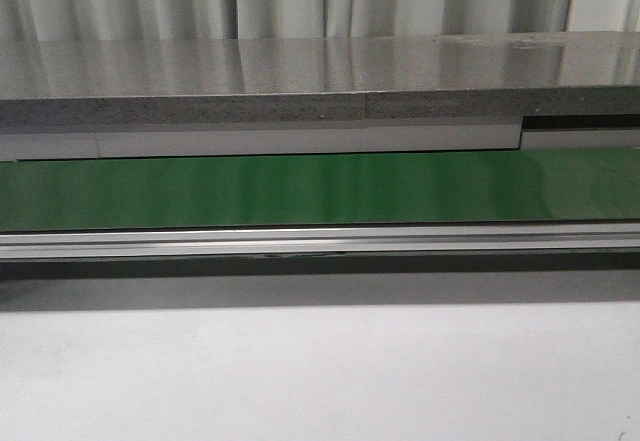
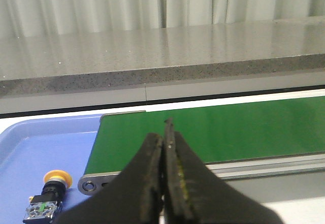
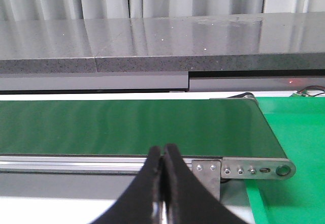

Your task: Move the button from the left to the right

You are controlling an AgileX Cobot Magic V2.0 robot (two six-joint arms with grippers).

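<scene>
The button, with a yellow-orange cap and a black body, lies on its side in a blue tray beside the left end of the green belt. It shows only in the left wrist view. My left gripper is shut and empty, above the belt's near edge, to the right of the button and apart from it. My right gripper is shut and empty, over the belt's near rail close to its right end. Neither gripper shows in the front view, where the belt lies bare.
A grey stone ledge runs behind the belt, with curtains behind it. An aluminium rail borders the belt's near side. A green tray lies past the belt's right end roller. The white tabletop lies in front.
</scene>
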